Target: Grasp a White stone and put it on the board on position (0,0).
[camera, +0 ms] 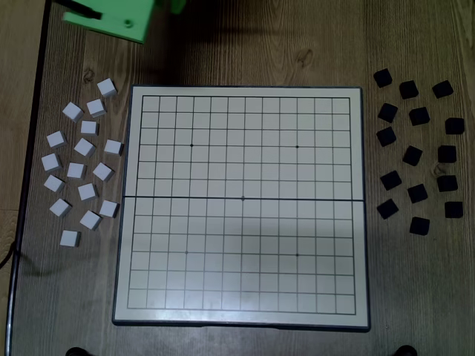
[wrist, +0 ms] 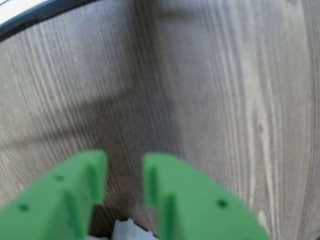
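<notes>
Green tool (wrist: 125,182) released over bare wood table (wrist: 225,90), no legible writing

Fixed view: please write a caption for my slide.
Empty grid board between white stones and black stones; green arm at top.

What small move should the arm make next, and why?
Probably swing toward the white square stones and lower over one. The fixed view shows the green arm at the top edge, away from that cluster left of the empty white grid board. In the wrist view the green fingers stand apart over bare wood-grain table, holding nothing.
</notes>
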You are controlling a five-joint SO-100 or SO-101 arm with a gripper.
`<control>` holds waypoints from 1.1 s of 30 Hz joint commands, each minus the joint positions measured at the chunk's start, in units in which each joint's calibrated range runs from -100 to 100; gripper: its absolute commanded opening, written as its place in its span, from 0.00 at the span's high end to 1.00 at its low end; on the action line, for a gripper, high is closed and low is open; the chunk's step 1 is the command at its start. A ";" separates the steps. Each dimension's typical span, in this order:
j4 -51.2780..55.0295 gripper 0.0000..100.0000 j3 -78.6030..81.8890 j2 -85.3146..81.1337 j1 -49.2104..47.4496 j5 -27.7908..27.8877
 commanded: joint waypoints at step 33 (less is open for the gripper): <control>1.89 0.94 -37.11 31.71 4.25 9.43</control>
